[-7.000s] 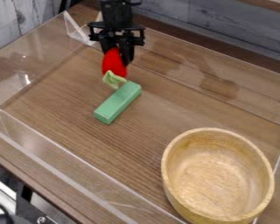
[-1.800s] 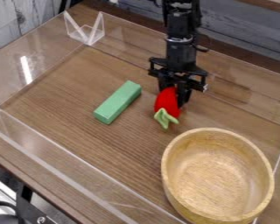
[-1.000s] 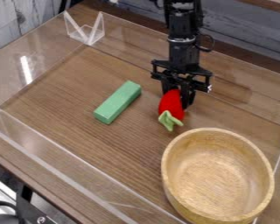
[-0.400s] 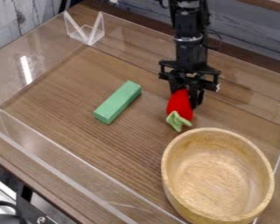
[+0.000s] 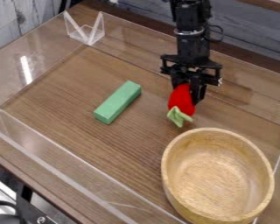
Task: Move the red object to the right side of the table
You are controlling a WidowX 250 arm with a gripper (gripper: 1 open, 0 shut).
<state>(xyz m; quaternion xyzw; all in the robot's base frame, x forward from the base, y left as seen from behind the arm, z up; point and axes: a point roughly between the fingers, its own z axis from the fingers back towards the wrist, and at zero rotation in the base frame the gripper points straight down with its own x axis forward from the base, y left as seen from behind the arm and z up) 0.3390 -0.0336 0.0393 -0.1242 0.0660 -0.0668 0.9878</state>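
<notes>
The red object (image 5: 181, 99), a small strawberry-shaped toy with a pale green leafy end pointing down, hangs just above the table (image 5: 60, 92) right of centre. My gripper (image 5: 189, 87) comes down from above and is shut on its upper part, black fingers on either side. The toy's lower tip sits near the bowl's far rim; whether it touches the wood I cannot tell.
A long green block (image 5: 118, 101) lies on the wood to the left of the toy. A round light wooden bowl (image 5: 217, 176) fills the front right corner. Low clear acrylic walls (image 5: 43, 144) border the tabletop.
The gripper carried the red toy from just left of centre, beside the green block, across to right of centre. Over the last second it drifted slightly further right and up.
</notes>
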